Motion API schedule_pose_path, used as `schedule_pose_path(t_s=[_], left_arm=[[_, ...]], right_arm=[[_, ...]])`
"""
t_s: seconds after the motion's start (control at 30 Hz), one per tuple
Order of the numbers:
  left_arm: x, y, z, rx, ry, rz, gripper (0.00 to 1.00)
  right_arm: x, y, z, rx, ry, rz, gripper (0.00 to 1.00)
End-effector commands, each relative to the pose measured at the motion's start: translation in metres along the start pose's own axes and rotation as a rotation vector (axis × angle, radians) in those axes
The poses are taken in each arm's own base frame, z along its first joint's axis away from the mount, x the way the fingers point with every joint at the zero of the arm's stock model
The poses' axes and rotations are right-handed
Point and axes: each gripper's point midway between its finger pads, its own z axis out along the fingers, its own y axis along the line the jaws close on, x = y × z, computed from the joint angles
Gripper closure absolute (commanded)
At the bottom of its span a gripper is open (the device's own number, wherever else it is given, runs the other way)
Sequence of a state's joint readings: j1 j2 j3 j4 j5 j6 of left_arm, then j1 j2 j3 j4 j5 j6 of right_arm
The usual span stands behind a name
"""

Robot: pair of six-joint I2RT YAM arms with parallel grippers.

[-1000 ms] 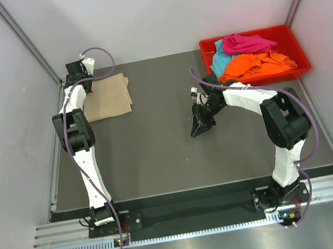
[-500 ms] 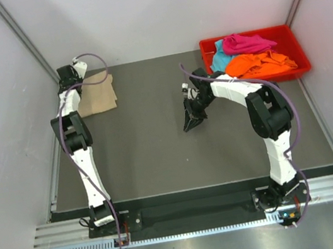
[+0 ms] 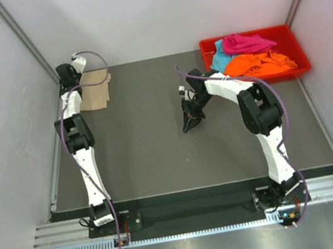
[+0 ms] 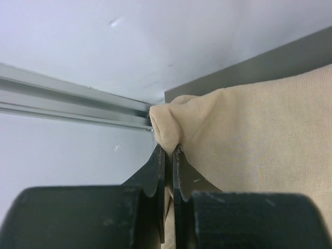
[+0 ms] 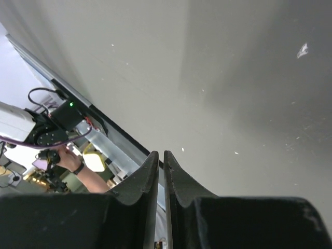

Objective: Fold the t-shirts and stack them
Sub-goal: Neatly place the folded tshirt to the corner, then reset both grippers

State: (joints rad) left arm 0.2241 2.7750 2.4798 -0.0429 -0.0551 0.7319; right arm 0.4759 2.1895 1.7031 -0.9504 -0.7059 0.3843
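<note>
A folded beige t-shirt (image 3: 95, 93) lies at the far left corner of the grey table. My left gripper (image 3: 70, 78) is shut on its far left edge; the wrist view shows beige cloth (image 4: 249, 135) pinched between the fingers (image 4: 155, 166). My right gripper (image 3: 187, 125) is shut and empty above the middle of the table; its wrist view (image 5: 161, 155) shows mostly bare table beneath. The magenta-pink (image 3: 246, 42), teal-blue (image 3: 219, 59) and orange (image 3: 259, 64) t-shirts lie crumpled in the red tray (image 3: 285, 31).
The red tray stands at the far right corner. White walls close in the table on the left, right and back. A metal rail (image 3: 194, 212) runs along the near edge by the arm bases.
My left gripper has pulled the beige shirt to the left, toward the corner, and it now looks narrower. My right arm has moved slightly left, gripper still shut.
</note>
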Motion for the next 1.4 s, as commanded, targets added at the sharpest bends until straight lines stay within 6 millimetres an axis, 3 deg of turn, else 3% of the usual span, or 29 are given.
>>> schedule_pose_path(t_s=[0.0,0.1,0.13,0.2,0.23,0.27,0.33,0.43,0.47,0.5,0.53,0.57,0.6,0.63,0.67,0.73,0.8,0.83,0.87,0.93,0.97,1.03,1.07,1.13,1.2,1.23,1.3,1.33,1.37], left_arm=[[-0.017,0.04,0.004,-0.101,-0.108,0.0,1.0],[-0.016,0.048,0.004,-0.127,-0.111,-0.022,1.0],[-0.016,0.051,0.003,-0.142,-0.107,-0.033,0.96],[-0.017,0.06,0.0,-0.188,-0.104,-0.086,0.7],[-0.016,0.066,-0.004,-0.231,-0.082,-0.124,0.44],[-0.027,0.073,-0.011,-0.26,-0.088,-0.136,0.34],[-0.031,0.088,-0.025,-0.353,-0.046,-0.18,0.23],[-0.061,0.095,-0.053,-0.398,-0.038,-0.295,0.13],[-0.083,0.089,-0.071,-0.374,-0.052,-0.309,0.08],[-0.092,0.084,-0.081,-0.354,-0.06,-0.329,0.07],[-0.107,0.076,-0.091,-0.327,-0.091,-0.399,0.07],[-0.133,0.058,-0.115,-0.25,-0.134,-0.428,0.02],[-0.15,0.044,-0.128,-0.196,-0.167,-0.47,0.01],[-0.178,0.014,-0.145,-0.116,-0.21,-0.543,0.01],[-0.188,0.003,-0.173,-0.062,-0.225,-0.572,0.01],[-0.224,-0.057,-0.216,0.088,-0.25,-0.669,0.01],[-0.231,-0.101,-0.271,0.25,-0.251,-0.719,0.01],[-0.243,-0.136,-0.303,0.342,-0.249,-0.782,0.01],[-0.225,-0.156,-0.338,0.406,-0.217,-0.817,0.01],[-0.219,-0.198,-0.392,0.558,-0.175,-0.947,0.01],[-0.191,-0.211,-0.423,0.592,-0.133,-0.982,0.01],[-0.173,-0.237,-0.469,0.697,-0.07,-1.082,0.01],[-0.14,-0.24,-0.493,0.698,-0.015,-1.107,0.01],[-0.11,-0.246,-0.534,0.78,0.034,-1.247,0.01],[-0.08,-0.248,-0.555,0.8,0.105,-1.324,0.01],[-0.085,-0.228,-0.575,0.834,0.039,-1.432,0.01],[-0.044,-0.236,-0.581,0.803,0.104,-1.486,0.01],[-0.045,-0.22,-0.591,0.82,0.019,-1.586,0.01],[-0.038,-0.216,-0.594,0.815,0.009,-1.625,0.01]], right_arm=[[0.007,0.007,-0.002,-0.006,0.034,-0.022,0.91],[0.007,0.004,-0.003,-0.005,0.031,-0.013,0.92],[0.007,0.003,-0.004,-0.006,0.031,-0.012,0.92],[0.008,0.003,-0.002,-0.011,0.031,-0.012,0.92],[0.008,0.005,-0.004,-0.015,0.026,-0.011,0.92],[0.008,0.006,-0.005,-0.016,0.021,-0.012,0.92],[0.008,0.007,-0.006,-0.015,0.008,-0.023,0.92],[0.012,0.022,-0.025,0.004,-0.054,-0.096,0.92],[0.015,0.026,-0.029,0.009,-0.068,-0.118,0.92],[0.02,0.025,-0.03,0.016,-0.078,-0.13,0.91],[0.026,0.035,-0.047,0.019,-0.135,-0.163,0.91],[0.039,0.024,-0.044,0.039,-0.131,-0.147,0.91],[0.039,0.023,-0.049,0.05,-0.183,-0.159,0.91],[0.048,0.033,-0.068,0.038,-0.251,-0.194,0.91],[0.059,0.018,-0.065,0.054,-0.264,-0.181,0.91],[0.072,0.015,-0.087,0.087,-0.381,-0.199,0.9],[0.089,-0.01,-0.083,0.125,-0.434,-0.154,0.89],[0.098,-0.004,-0.098,0.099,-0.512,-0.174,0.86],[0.11,-0.021,-0.087,0.104,-0.521,-0.146,0.84],[0.121,-0.022,-0.101,0.069,-0.632,-0.127,0.74],[0.13,-0.037,-0.091,0.075,-0.636,-0.107,0.7],[0.137,-0.043,-0.098,0.06,-0.71,-0.083,0.58],[0.143,-0.055,-0.09,0.068,-0.707,-0.064,0.55],[0.147,-0.062,-0.093,0.061,-0.759,-0.044,0.48],[0.151,-0.071,-0.085,0.036,-0.78,-0.006,0.43],[0.152,-0.072,-0.081,0.018,-0.782,0.008,0.4],[0.156,-0.072,-0.066,-0.066,-0.765,0.027,0.37],[0.162,-0.079,-0.054,-0.091,-0.75,0.044,0.34],[0.157,-0.073,-0.054,-0.139,-0.778,0.037,0.32]])
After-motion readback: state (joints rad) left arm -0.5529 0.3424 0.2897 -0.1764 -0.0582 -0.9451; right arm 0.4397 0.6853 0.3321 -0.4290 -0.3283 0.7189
